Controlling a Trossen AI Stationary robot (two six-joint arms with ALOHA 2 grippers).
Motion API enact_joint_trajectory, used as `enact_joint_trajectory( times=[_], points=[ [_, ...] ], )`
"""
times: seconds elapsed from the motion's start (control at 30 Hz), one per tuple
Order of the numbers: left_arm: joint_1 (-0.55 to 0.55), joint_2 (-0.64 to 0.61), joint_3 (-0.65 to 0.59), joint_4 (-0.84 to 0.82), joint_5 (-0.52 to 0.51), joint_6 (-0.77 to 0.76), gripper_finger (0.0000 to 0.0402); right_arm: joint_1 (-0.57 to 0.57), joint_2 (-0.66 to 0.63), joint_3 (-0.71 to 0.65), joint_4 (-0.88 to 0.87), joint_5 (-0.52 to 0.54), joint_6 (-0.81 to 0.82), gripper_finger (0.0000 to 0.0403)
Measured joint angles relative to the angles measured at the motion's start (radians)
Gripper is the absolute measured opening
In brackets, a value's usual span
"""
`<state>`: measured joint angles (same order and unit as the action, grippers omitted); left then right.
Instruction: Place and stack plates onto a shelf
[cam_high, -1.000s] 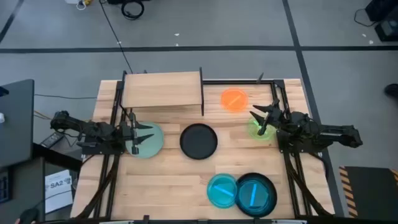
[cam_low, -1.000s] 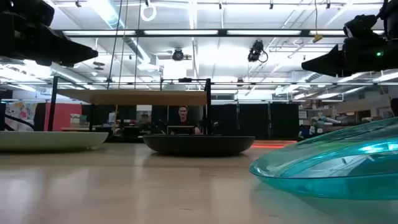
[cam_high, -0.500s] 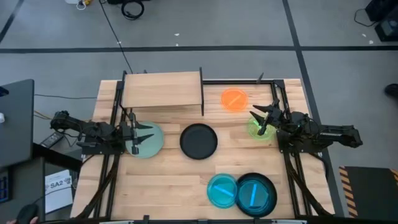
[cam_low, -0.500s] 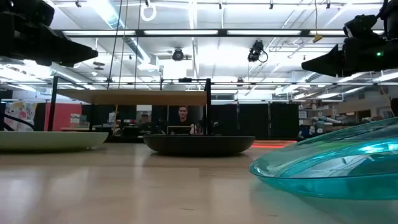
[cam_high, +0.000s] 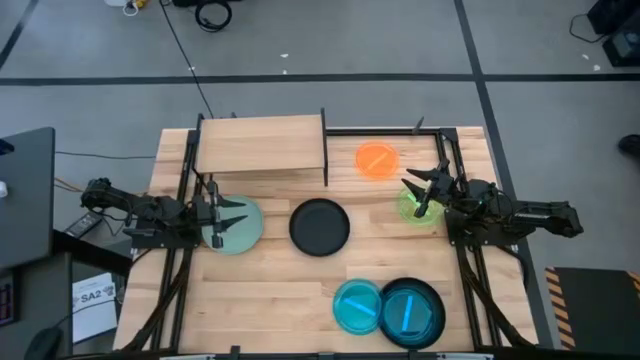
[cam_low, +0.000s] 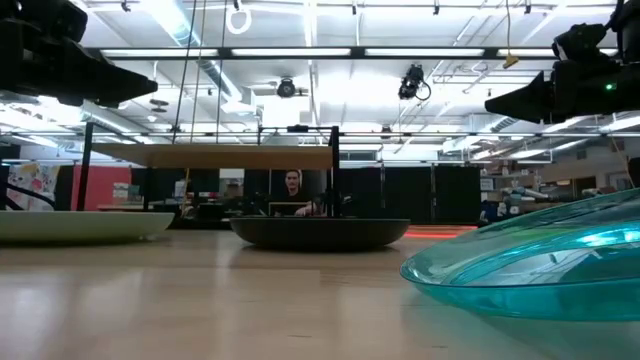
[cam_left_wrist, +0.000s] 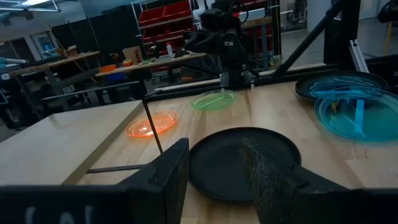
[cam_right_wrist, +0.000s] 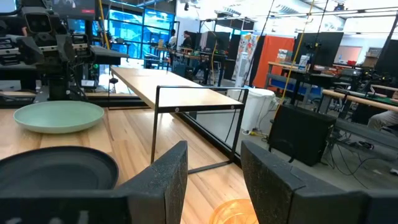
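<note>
The shelf (cam_high: 261, 145) stands bare in the upper left of the high view, with no plate on it yet, so the whole stack is still to be built. The plates lie scattered below and to the right of it: a mint plate (cam_high: 236, 224) at centre left, a black plate (cam_high: 319, 226) at centre, an orange plate (cam_high: 377, 160) upper right, a green plate (cam_high: 418, 205) beside it, and a blue plate (cam_high: 357, 306) touching a second black plate (cam_high: 412, 312), which has a blue one inside it, at lower right. The left gripper (cam_high: 232, 216) hovers open over the mint plate; the right gripper (cam_high: 418, 191) hovers open over the green one. The likely risks are pinching a thin rim off-centre so the plate tips or slips, or catching the shelf's black legs on the way up.
</note>
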<state>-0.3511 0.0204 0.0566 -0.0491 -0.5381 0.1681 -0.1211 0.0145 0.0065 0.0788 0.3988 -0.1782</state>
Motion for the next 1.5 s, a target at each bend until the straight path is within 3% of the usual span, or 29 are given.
enact_joint_trajectory(
  times=[1.0,1.27,1.5],
  points=[
    [0.0,0.0,0.0,0.0,0.0,0.0,0.0155,0.0,0.0,0.0,0.009,-0.003,0.003,0.0155],
    [0.0,0.0,0.0,0.0,0.001,0.0,0.0155,0.001,0.001,0.0,0.121,-0.171,0.091,0.0155],
    [0.0,0.0,0.0,0.0,0.0,0.0,0.0155,0.001,0.0,0.0,0.237,-0.165,0.144,0.0155]
  ],
)
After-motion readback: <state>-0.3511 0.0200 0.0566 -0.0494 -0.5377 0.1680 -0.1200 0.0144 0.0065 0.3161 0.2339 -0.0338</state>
